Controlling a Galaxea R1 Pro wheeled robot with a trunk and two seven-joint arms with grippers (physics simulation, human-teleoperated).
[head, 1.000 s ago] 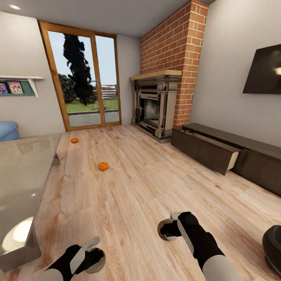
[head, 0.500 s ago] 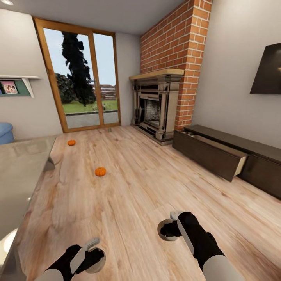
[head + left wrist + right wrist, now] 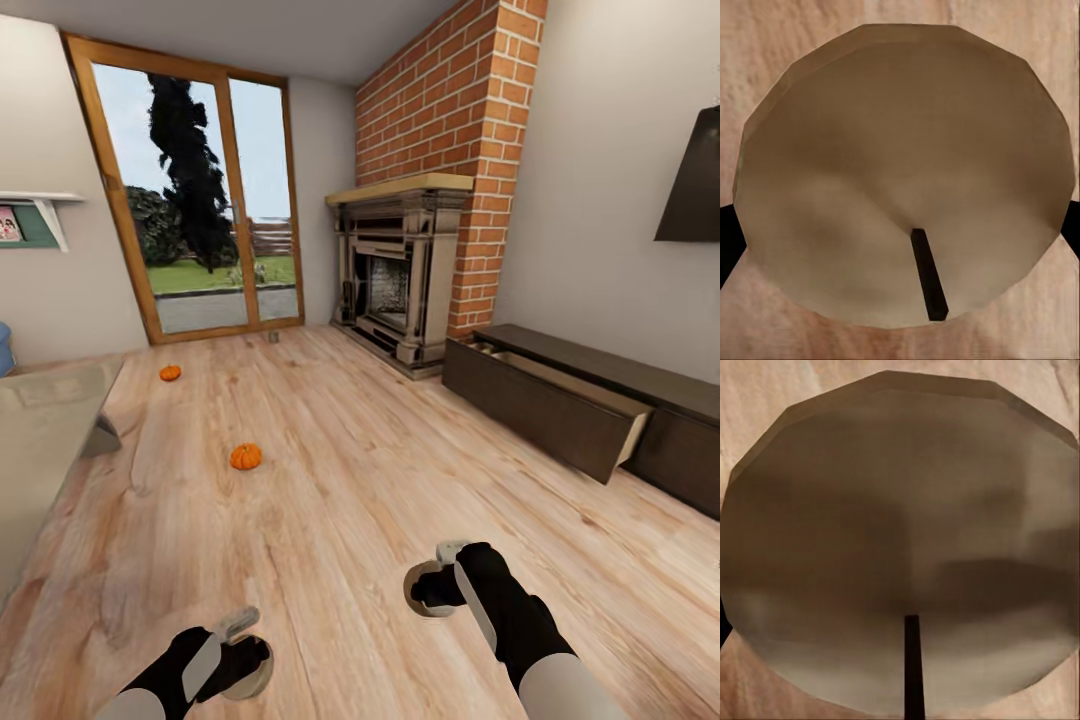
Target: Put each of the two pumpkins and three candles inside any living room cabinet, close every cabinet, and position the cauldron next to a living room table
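Clamped on a tan candle [image 3: 904,180] in left gripper [image 3: 240,655], seemingly another candle [image 3: 900,547] in right gripper [image 3: 425,588]; two pumpkins [image 3: 245,457] on floor [image 3: 350,480], cabinet [image 3: 560,410] drawer open.

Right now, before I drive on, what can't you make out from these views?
- Open drawer contents: head view, its front panel hides the inside.
- Table: head view, cut off by the picture's edge.
- Left end effector and right end effector: candles crowd both wrist views, grip unclear.
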